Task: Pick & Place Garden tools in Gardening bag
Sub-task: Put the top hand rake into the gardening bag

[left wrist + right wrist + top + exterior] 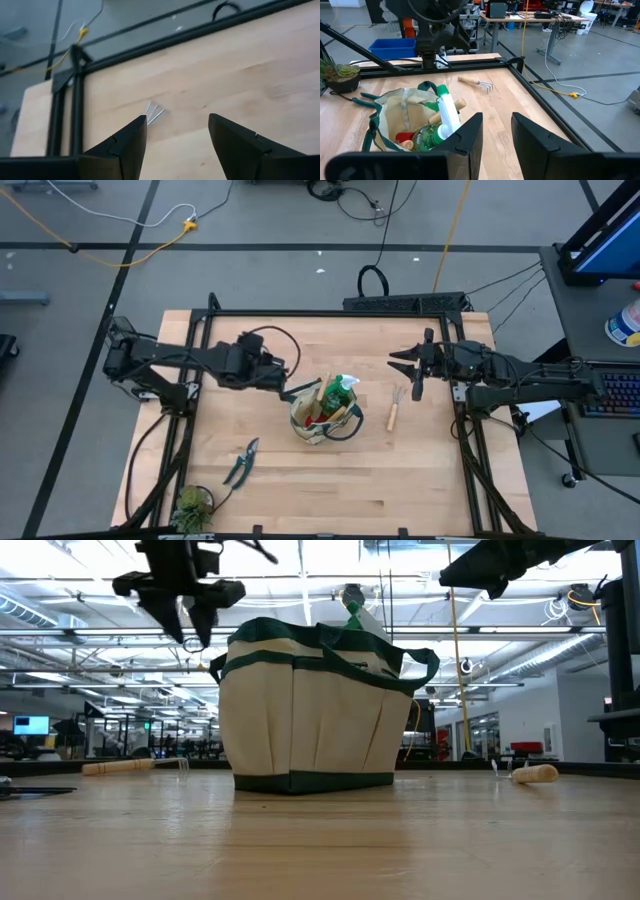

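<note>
The beige gardening bag [325, 415] with green trim stands upright on its base mid-table. In it are a green spray bottle [445, 120], wooden handles [456, 105] and something red [405, 136]. One wooden-handled fork [395, 409] lies flat to the bag's right. A second fork [477, 82] lies beyond the bag toward the left arm, hidden in the high view. Dark pruning shears [241, 463] lie near the front left. My left gripper [193, 635] is open and empty, up beside the bag's left rim. My right gripper [497, 125] is open and empty, raised to the right of the bag.
A small green plant [192, 508] sits at the table's near left corner. Black frame rails [330, 313] run along the table's edges. Bare wood lies in front of the bag [350, 490].
</note>
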Controlling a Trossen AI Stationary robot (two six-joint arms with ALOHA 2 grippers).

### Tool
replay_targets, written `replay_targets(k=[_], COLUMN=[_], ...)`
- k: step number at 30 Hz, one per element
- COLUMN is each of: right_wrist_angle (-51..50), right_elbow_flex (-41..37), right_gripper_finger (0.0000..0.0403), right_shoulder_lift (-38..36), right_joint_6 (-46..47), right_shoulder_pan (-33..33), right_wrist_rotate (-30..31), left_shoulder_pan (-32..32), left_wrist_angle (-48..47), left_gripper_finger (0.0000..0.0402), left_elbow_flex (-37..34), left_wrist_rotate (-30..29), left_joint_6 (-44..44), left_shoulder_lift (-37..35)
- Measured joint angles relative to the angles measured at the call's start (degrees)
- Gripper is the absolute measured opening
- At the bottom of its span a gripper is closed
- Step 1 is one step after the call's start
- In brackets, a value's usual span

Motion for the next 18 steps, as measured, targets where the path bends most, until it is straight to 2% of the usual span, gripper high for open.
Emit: replay_targets(k=[10, 18], right_wrist_angle=[0.0, 0.01], right_elbow_flex=[0.0, 0.0], right_gripper_finger=[0.0096, 0.0096], right_shoulder_lift=[0.0, 0.0], right_joint_6=[0.0, 0.0], right_shoulder_pan=[0.02, 0.02], right_wrist_rotate=[0.02, 0.01], left_shoulder_pan=[6.07, 9.98], left_wrist_angle=[-4.99, -4.98], left_gripper_finger=[0.0218, 0.0218], left_elbow_flex=[-2.33, -10.54], left_wrist_rotate=[8.53, 14.5], left_joint_6=[-3.19, -3.3], left_shoulder_lift=[0.0, 0.0])
